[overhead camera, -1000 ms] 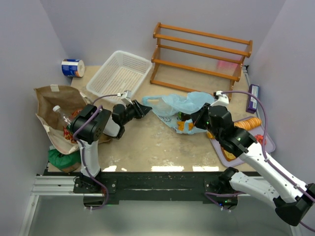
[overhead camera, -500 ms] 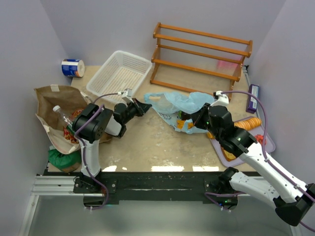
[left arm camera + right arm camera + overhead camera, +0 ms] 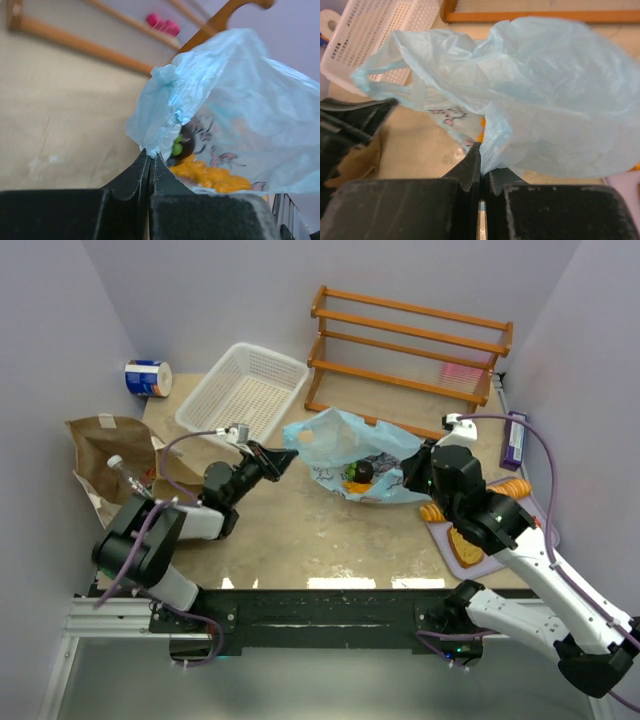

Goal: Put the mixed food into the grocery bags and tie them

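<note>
The light blue plastic bag (image 3: pixel 355 450) lies mid-table with dark and orange toy produce (image 3: pixel 357 476) showing through it. My left gripper (image 3: pixel 283 458) is shut on the bag's left edge; in the left wrist view the jaws (image 3: pixel 151 156) pinch the plastic (image 3: pixel 210 100), with the orange food (image 3: pixel 210 176) just behind. My right gripper (image 3: pixel 412 468) is shut on the bag's right side; the right wrist view shows plastic (image 3: pixel 555 100) pinched at the tips (image 3: pixel 482 149). The brown paper bag (image 3: pixel 105 455) stands at the left with a clear bottle (image 3: pixel 125 475) in it.
A white mesh basket (image 3: pixel 243 390) and a wooden rack (image 3: pixel 410 350) stand behind the bag. A blue-and-white paper roll lies at the back left. A purple tray (image 3: pixel 490 540) with bread slices (image 3: pixel 505 488) is at the right, under my right arm.
The left arm has risen, still holding the bag's left edge. The right gripper has risen with its side, and the bag is now lifted and spread wider.
</note>
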